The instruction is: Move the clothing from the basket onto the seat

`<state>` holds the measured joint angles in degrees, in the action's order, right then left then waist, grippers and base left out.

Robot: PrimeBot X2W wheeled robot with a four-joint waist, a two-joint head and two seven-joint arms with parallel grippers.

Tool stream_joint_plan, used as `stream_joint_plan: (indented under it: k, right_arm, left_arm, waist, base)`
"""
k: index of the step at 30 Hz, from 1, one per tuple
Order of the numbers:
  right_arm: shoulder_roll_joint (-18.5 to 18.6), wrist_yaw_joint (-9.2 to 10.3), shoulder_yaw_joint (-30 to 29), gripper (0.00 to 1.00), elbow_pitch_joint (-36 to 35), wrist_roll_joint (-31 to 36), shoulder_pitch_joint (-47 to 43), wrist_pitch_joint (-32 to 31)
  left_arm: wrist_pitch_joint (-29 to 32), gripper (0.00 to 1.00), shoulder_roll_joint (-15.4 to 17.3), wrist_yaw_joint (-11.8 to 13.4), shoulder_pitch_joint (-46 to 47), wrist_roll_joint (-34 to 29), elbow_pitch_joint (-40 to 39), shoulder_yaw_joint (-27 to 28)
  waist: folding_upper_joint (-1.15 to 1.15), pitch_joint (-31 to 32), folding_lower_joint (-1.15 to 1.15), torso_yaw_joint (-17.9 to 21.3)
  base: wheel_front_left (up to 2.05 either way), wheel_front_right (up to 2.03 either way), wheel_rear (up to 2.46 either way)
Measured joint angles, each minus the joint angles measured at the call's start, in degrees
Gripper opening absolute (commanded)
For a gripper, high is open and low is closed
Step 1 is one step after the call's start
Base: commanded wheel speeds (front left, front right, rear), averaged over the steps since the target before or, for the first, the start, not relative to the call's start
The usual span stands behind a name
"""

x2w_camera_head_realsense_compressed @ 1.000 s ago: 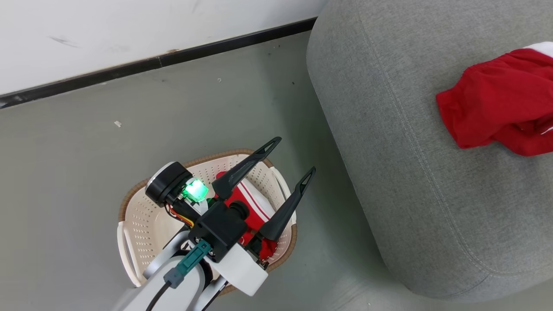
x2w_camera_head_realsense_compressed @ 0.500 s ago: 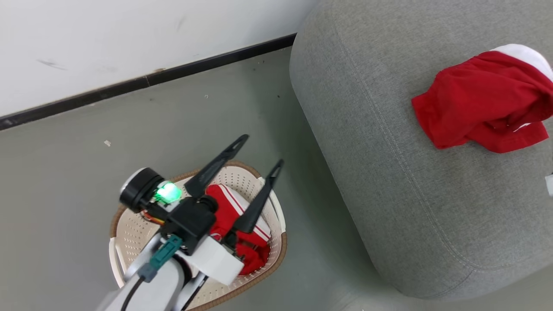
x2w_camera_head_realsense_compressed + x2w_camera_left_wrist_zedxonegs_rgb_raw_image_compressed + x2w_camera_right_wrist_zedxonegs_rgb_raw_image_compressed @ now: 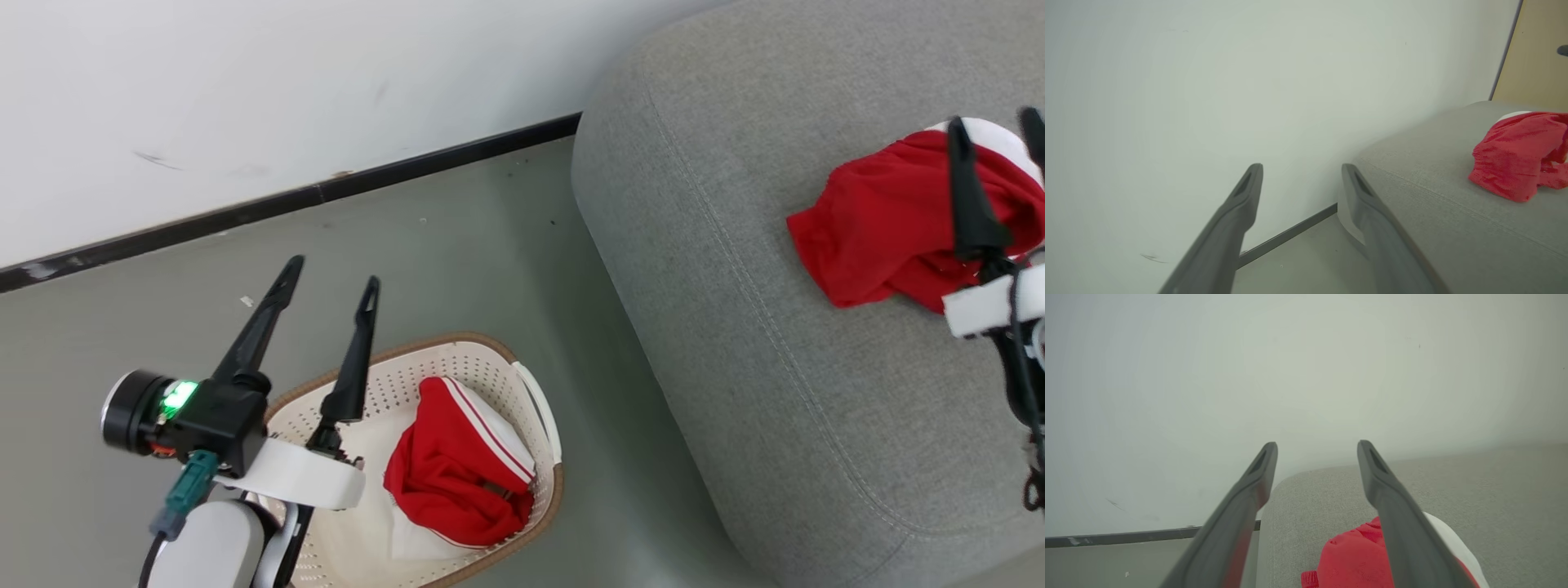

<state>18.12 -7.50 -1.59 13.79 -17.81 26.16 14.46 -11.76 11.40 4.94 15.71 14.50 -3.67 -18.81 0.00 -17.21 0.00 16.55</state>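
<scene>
Below and just right of the left end effector [image 3: 333, 272], whose two dark fingers stand spread with nothing between them, a red garment [image 3: 457, 465] with white side stripes lies bunched in the cream laundry basket [image 3: 498, 371] on the grey floor [image 3: 457, 237]. That end effector hangs over the basket's left rim. Farther right, the right end effector [image 3: 994, 121] (fingers likewise spread, gripping nothing) hovers over a second red garment [image 3: 873, 237] lying on the grey sofa [image 3: 718, 343]. Whether its fingertips touch the cloth is hard to judge. Beyond both end effectors a dark baseboard [image 3: 408, 167] runs along the white wall [image 3: 245, 98].
</scene>
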Motion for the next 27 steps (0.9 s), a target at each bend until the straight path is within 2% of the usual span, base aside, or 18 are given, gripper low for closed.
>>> stream_joint_plan:
  k: [5,9,14,23,27]
  right_arm:
    - [-2.66,-0.03,3.21,1.0,-2.89,3.26,1.68,0.15]
    - [-6.14,-0.01,5.16,1.0,-3.98,5.23,1.27,0.15]
    - [-7.86,-0.01,7.93,1.0,-4.41,7.7,0.2,0.16]
    - [-12.12,-0.01,7.48,1.0,-5.36,11.06,-6.99,0.15]
    - [-12.47,-0.01,6.26,1.0,-5.6,14.15,-10.7,0.15]
  left_arm:
    - [-0.81,1.0,0.0,1.97,-2.72,1.22,1.33,3.05]
    - [-1.52,1.0,-0.23,3.63,-5.27,2.93,2.15,5.68]
    - [-1.99,1.0,-0.29,5.08,-8.04,3.6,2.96,8.13]
    - [-2.46,1.0,-0.71,6.01,-11.57,4.72,4.14,10.63]
    - [-2.46,1.0,-0.82,6.02,-13.11,4.72,4.68,10.84]
  waist:
    - [0.0,1.52,0.0,-1.82]
    - [0.0,3.05,0.0,-3.93]
    - [0.0,4.69,0.0,-6.14]
    - [0.0,7.84,0.0,-9.91]
    - [0.0,9.33,0.0,-11.4]
  base:
    - [0.0,0.0,0.0]
    - [0.0,0.0,0.0]
    - [0.0,0.0,0.0]
    - [0.0,0.0,0.0]
    - [0.0,0.0,0.0]
